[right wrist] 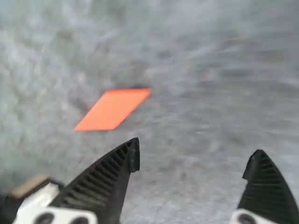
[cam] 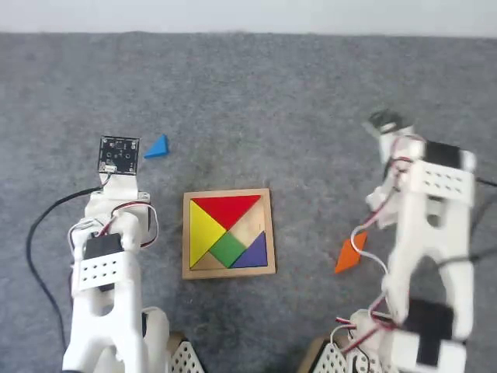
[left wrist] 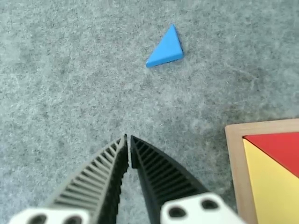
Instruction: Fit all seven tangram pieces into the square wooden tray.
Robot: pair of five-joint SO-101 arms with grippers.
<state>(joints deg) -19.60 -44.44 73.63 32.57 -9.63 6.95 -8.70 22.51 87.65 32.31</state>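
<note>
Left gripper closed, right gripper spread; four pieces in tray, two pieces outside.

Grey felt table bears wooden tray, blue triangle, orange parallelogram.

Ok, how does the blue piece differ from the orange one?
The blue piece is a triangle, the orange piece a parallelogram. The blue piece lies left of the tray, the orange piece right of it. Both lie flat on the grey mat, outside the tray.
</note>
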